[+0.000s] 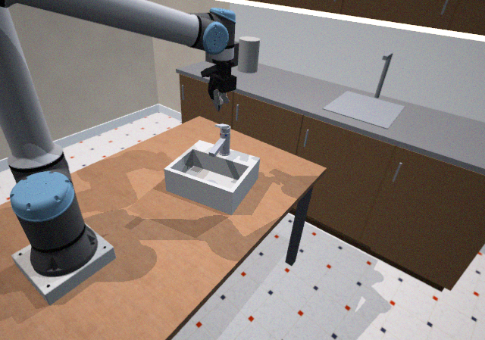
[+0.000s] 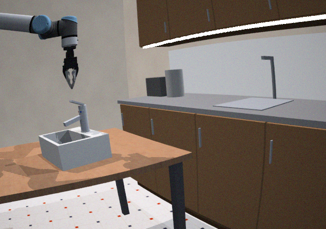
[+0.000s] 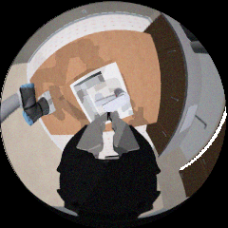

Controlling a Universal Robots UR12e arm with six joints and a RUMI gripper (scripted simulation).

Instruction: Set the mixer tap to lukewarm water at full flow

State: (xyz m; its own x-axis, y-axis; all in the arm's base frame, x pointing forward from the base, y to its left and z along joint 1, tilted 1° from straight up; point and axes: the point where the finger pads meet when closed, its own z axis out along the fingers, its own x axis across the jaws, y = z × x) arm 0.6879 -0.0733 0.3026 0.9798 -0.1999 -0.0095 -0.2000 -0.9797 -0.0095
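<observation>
The mixer tap stands upright at the back of the white basin. Its spout slopes down over the bowl. The lever is tilted clearly upward, its free end raised. It points out over the spout, roughly in line with it. A blue dot shows below the lever in the exterior view; the red dot is not clear. My gripper is shut and empty, pointing down above the lever without touching it.
The basin sits on the wooden table, beyond the arm's base. Behind is a grey counter with a grey cylinder, a dark box and another faucet.
</observation>
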